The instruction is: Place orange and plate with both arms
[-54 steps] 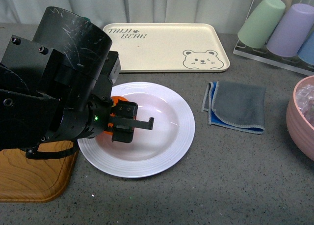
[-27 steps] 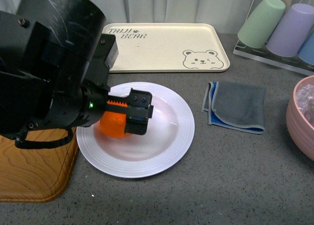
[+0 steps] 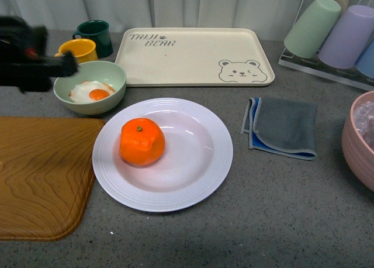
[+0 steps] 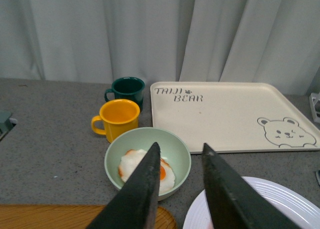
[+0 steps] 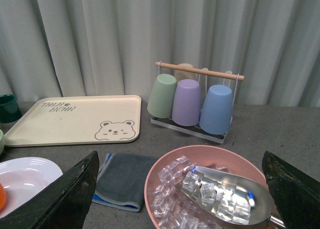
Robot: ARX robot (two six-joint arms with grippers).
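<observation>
Your orange (image 3: 142, 141) sits loose on the plate (image 3: 201, 183), left of its middle, on the bench (image 3: 280, 215). The left pincer (image 4: 181, 149) is closing and the right pincer (image 5: 180, 159) stands open, both empty. Tilt that glossy plate while lifting and the fruit may roll off.

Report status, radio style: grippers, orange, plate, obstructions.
Left gripper closing, empty. Right gripper open, empty. Round bright orange fruit sits in large white glossy plate. Nothing on top of either.

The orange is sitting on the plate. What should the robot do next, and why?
Probably move the right gripper toward the plate and grasp its rim: the orange lies free on it, and the left gripper is closing, holding nothing.
</observation>
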